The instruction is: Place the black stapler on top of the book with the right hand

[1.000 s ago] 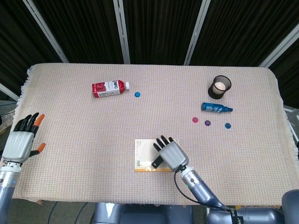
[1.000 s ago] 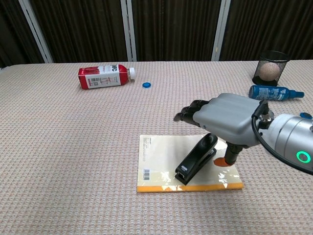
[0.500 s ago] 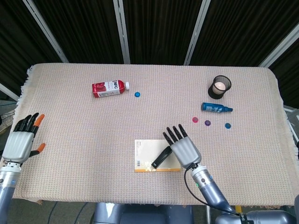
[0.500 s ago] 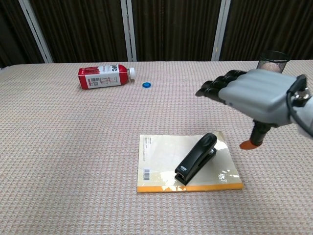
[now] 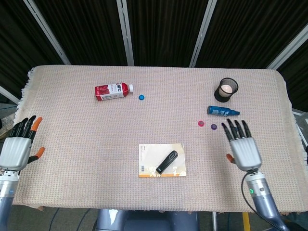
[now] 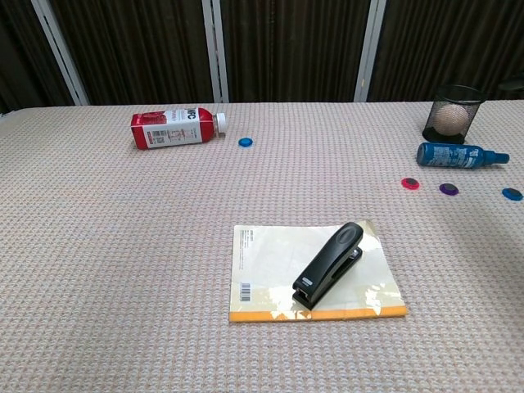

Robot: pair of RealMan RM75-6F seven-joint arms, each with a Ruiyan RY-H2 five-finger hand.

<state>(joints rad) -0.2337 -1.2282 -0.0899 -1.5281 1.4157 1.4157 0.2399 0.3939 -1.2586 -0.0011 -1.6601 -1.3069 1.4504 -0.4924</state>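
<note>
The black stapler (image 5: 166,161) (image 6: 329,264) lies diagonally on the pale yellow book (image 5: 149,156) (image 6: 266,255) near the table's front edge. Nothing touches it. My right hand (image 5: 242,147) hovers far to the right of the book, fingers spread and empty, seen only in the head view. My left hand (image 5: 18,145) stays at the table's left edge, fingers apart and holding nothing. The chest view shows neither hand.
A red bottle (image 5: 113,90) (image 6: 174,128) lies on its side at the back left beside a blue cap (image 5: 141,97). At the back right are a black mesh cup (image 5: 226,89) (image 6: 451,113), a blue bottle (image 5: 222,111) (image 6: 455,155) and coloured caps (image 5: 201,123).
My right hand has let go of the stapler and drawn away to the right, leaving the chest view. The stapler stays on the book. The left hand barely shifted.
</note>
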